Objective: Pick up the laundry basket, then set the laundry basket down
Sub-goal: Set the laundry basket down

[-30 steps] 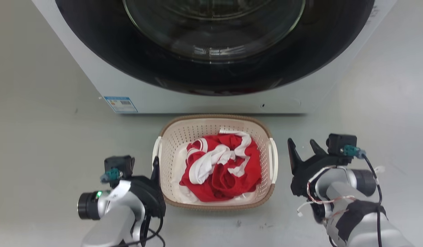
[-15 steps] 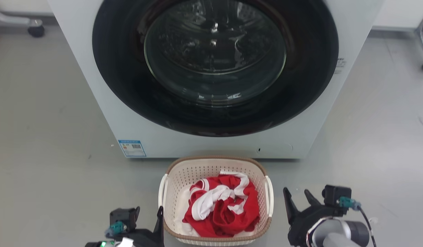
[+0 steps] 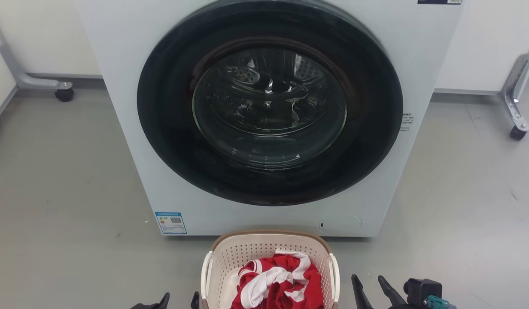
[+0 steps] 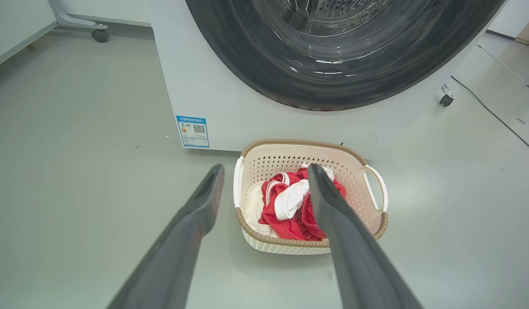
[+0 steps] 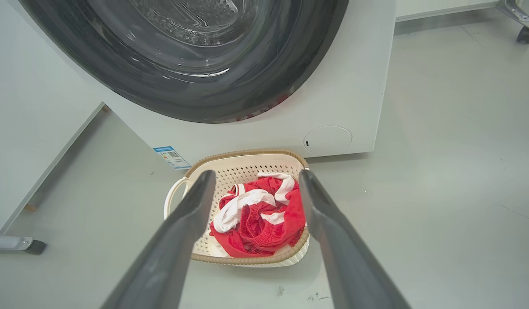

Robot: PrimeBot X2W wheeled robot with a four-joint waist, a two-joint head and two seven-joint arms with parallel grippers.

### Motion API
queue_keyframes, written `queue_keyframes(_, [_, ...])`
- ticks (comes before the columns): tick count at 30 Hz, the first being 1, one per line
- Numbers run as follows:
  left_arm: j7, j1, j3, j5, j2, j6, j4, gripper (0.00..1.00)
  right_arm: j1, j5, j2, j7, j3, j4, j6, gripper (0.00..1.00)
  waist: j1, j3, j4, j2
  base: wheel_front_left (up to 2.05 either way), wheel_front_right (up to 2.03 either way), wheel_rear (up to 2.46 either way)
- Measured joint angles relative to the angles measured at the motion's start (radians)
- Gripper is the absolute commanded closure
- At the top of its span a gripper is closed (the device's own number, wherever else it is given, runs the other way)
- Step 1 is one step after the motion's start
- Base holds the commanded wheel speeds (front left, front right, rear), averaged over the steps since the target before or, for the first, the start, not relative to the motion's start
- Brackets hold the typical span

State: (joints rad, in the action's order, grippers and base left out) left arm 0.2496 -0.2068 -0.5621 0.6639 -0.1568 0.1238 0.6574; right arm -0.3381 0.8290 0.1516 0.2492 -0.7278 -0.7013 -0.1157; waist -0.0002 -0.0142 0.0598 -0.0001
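The laundry basket (image 3: 269, 234), cream and perforated with a brown rim and white side handles, stands on the grey floor just before the washing machine. Red and white clothes (image 3: 275, 285) lie heaped inside it. My left gripper (image 3: 180, 298) shows its open fingertips at the bottom edge, left of the basket. My right gripper (image 3: 368, 283) stands open to the basket's right. In the left wrist view the basket (image 4: 299, 141) lies beyond my left gripper (image 4: 264, 171), well apart from it. My right gripper (image 5: 256, 175) likewise frames the basket (image 5: 247, 152) from a distance. Neither gripper holds anything.
A white front-loading washing machine (image 3: 264, 120) with a dark round door shut rises right behind the basket. Wheeled metal frame legs stand at the back left (image 3: 65, 92) and back right (image 3: 515, 128). Open grey floor (image 3: 54, 193) lies on both sides.
The head camera has lifted, so the basket and both grippers slid toward the picture's bottom edge and more of the washer shows. The basket stays on the floor; both grippers stay open.
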Motion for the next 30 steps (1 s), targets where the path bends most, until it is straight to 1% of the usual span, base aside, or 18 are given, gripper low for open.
queue_keyframes(8, [0.0,0.085,0.118,-0.082,0.001,0.001,-0.121,0.0,0.114,-0.099,0.024,0.0,0.095,0.172,-0.009,0.0,0.0002,-0.016,-0.001,0.0,0.0,0.0,0.0])
queue_keyframes(13, [0.0,0.142,0.183,-0.141,0.014,0.001,-0.198,0.0,0.184,-0.162,0.028,0.0,0.158,0.272,-0.009,0.0,0.0002,-0.017,-0.003,0.0001,0.0,0.0,0.0])
queue_keyframes(16, [0.0,0.176,0.219,-0.181,0.025,0.001,-0.243,0.0,0.226,-0.209,0.028,0.0,0.213,0.313,-0.009,0.0,0.0002,-0.016,-0.005,0.0002,0.0,0.0,0.0])
queue_keyframes(19, [0.0,0.205,0.245,-0.209,0.037,0.001,-0.283,0.0,0.269,-0.248,0.019,0.0,0.264,0.348,-0.012,0.0,0.0002,-0.014,-0.008,0.0002,0.0,0.0,0.0])
queue_keyframes(23, [0.0,0.235,0.277,-0.253,0.048,0.001,-0.332,0.0,0.312,-0.302,-0.008,0.0,0.317,0.401,-0.012,0.0,0.0002,-0.009,-0.011,0.0002,0.0,0.0,0.0])
queue_keyframes(30, [0.0,0.276,0.312,-0.313,0.066,0.001,-0.405,0.0,0.366,-0.397,-0.038,0.0,0.365,0.484,-0.012,0.0,0.0002,0.001,-0.017,0.0002,0.0,0.0,0.0])
